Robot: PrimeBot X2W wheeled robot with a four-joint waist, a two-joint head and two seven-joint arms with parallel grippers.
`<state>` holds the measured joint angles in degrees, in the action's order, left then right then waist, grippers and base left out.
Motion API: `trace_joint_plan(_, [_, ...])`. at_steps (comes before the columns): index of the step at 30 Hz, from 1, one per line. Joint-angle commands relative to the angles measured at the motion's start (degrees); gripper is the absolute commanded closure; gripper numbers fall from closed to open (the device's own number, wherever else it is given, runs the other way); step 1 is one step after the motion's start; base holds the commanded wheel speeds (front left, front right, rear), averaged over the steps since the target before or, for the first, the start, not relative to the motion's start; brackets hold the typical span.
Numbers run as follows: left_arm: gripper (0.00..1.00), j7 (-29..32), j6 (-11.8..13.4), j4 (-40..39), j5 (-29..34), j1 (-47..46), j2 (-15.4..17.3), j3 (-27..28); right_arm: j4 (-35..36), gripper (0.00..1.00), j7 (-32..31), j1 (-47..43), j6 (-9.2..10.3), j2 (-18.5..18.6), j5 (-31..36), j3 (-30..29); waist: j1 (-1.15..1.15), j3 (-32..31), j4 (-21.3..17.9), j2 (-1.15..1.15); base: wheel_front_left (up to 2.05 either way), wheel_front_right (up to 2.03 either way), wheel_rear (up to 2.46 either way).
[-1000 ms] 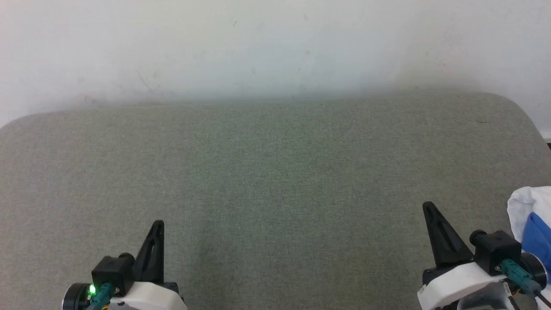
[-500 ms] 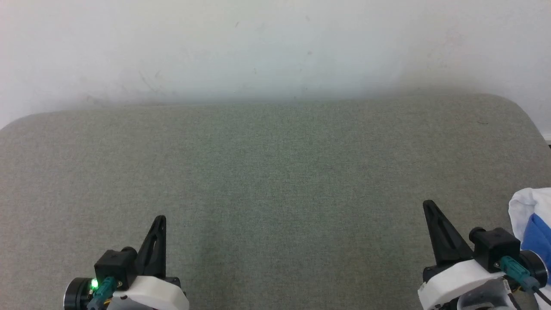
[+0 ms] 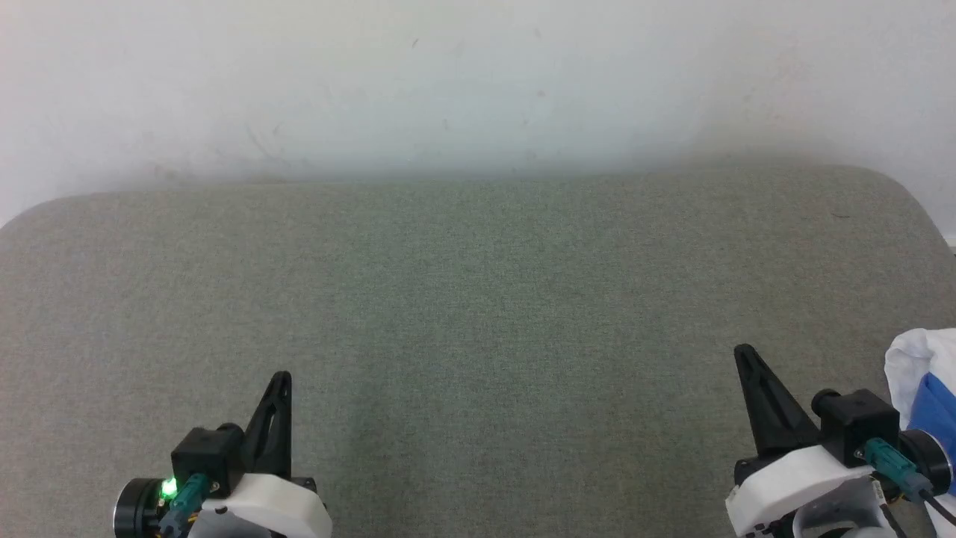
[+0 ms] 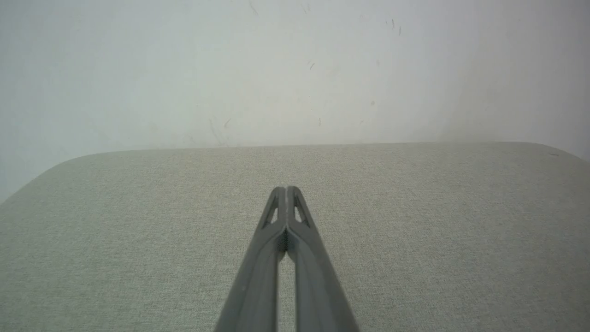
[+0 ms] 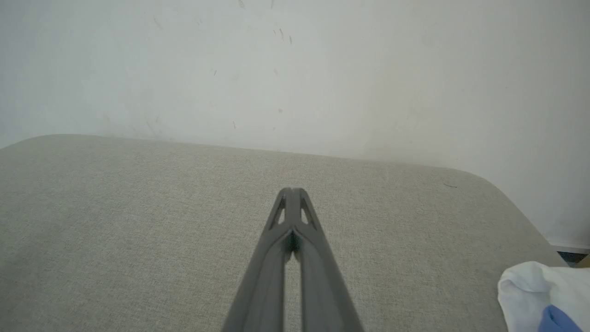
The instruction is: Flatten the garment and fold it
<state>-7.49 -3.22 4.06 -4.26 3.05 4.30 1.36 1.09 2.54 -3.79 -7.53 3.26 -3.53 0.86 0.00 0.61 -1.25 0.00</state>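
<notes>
Where the woven grey-green table reaches its near right edge, the garment lies bunched in soft white folds around a blue patch. Over the table's near edge, the left end effector and right end effector each have their tapered dark fingers pressed tip to tip, gripping nothing.

Garment cut off at edge

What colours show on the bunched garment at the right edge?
White fabric with a bright blue patch on the soft bunched garment, clearest in the head view.
</notes>
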Motion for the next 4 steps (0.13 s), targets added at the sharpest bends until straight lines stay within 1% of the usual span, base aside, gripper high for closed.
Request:
trace_joint_plan(1, [1.0,0.4,0.5,-0.4,0.6,-1.0,-0.1,-0.2,-0.1,1.0,-0.1,0.9,0.02,-0.2,0.4,-0.1,0.0,0.0,0.0,0.0,0.0,0.0,0.0])
trace_joint_plan(4, [1.0,0.8,0.7,-0.6,0.8,-1.1,-0.2,-0.2,-0.2,1.0,-0.2,1.0,0.02,-0.2,0.5,-0.1,0.0,0.0,0.1,0.0,0.0,0.0,0.0])
